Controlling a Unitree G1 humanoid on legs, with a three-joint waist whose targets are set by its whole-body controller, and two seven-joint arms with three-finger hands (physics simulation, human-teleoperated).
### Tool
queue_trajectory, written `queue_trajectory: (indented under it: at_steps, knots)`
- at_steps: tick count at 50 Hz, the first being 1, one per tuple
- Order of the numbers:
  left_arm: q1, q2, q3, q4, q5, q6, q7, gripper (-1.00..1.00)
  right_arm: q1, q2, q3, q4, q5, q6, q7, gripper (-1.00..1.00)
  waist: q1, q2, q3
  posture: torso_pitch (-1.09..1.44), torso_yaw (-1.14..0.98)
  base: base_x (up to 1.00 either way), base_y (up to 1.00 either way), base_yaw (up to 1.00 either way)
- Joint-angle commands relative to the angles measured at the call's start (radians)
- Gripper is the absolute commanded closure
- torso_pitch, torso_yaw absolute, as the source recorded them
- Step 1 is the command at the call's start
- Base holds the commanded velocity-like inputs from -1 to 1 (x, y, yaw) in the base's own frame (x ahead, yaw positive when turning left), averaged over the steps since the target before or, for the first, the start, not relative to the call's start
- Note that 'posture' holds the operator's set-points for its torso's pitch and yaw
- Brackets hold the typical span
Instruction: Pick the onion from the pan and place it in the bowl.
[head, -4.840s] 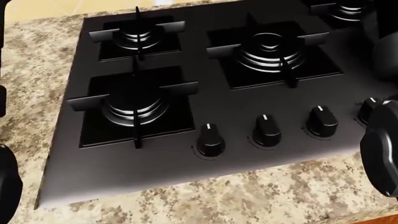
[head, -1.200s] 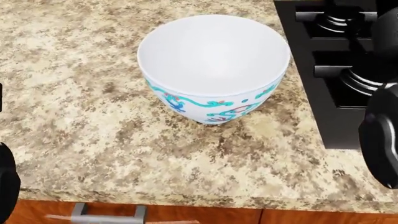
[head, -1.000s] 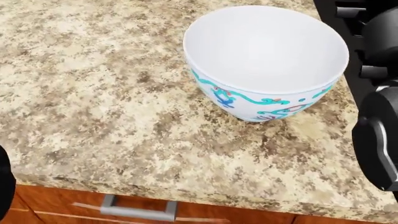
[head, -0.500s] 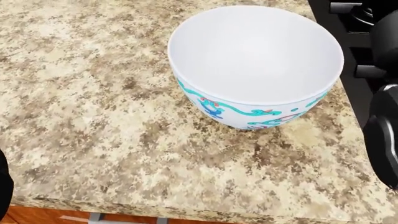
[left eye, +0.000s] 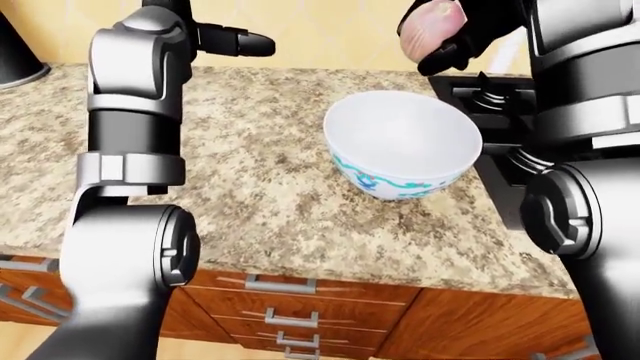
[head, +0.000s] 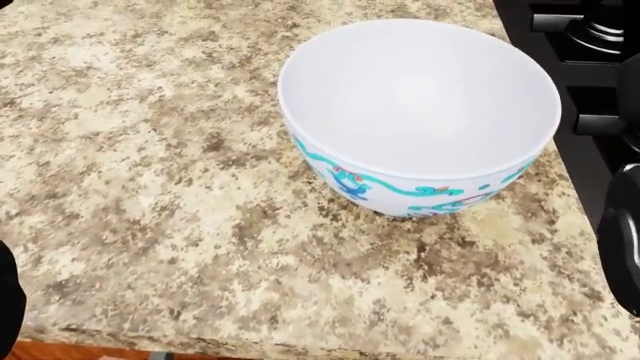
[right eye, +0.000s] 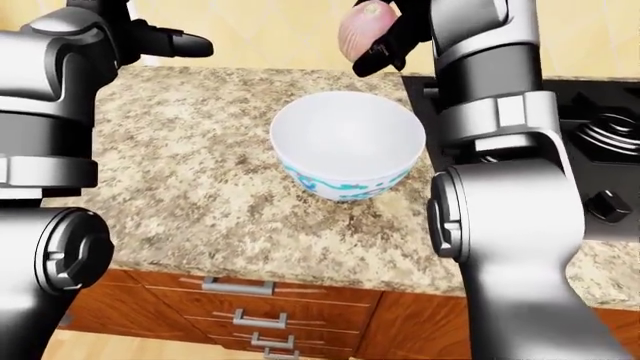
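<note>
A white bowl (head: 420, 112) with blue-green pattern stands empty on the speckled granite counter (head: 150, 187), just left of the black stove. It also shows in the left-eye view (left eye: 402, 142). My right hand (right eye: 372, 34) is shut on the pinkish onion (right eye: 360, 28) and holds it in the air above the bowl's far rim. The onion shows in the left-eye view (left eye: 432, 24) too. My left hand (left eye: 245, 43) is raised over the counter, left of the bowl, fingers extended and empty. The pan is out of view.
The black stove (right eye: 600, 127) with burners and knobs lies right of the bowl. Wooden drawers with metal handles (left eye: 280, 285) sit under the counter edge. A dark object (left eye: 15, 52) stands at the counter's far left.
The camera has swung from the stove to the bowl, then moved closer; the bowl now sits a little lower and to the right in the head view.
</note>
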Motion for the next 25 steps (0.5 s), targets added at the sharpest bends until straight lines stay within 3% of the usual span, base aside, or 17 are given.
queue_trajectory:
  at_steps: [1,14,25]
  knots:
    - [-0.042,0.015,0.006,-0.032,0.003,-0.032,0.004,-1.0,-0.021,-0.012,-0.005,-0.059,-0.033,-0.01,0.046,1.0,0.0,0.001,-0.033,0.0,0.0,0.0,0.0,0.0]
    - [-0.035,0.021,0.006,-0.045,0.002,-0.025,0.001,-1.0,-0.001,-0.002,-0.025,-0.126,-0.14,-0.014,0.145,1.0,-0.001,0.005,-0.034,0.0,0.0,0.0,0.0,0.0]
    - [-0.047,0.02,0.003,-0.028,0.006,-0.031,-0.001,-1.0,-0.003,0.024,0.001,-0.139,-0.227,-0.051,0.217,1.0,-0.002,0.007,-0.035,0.0,0.0,0.0,0.0,0.0]
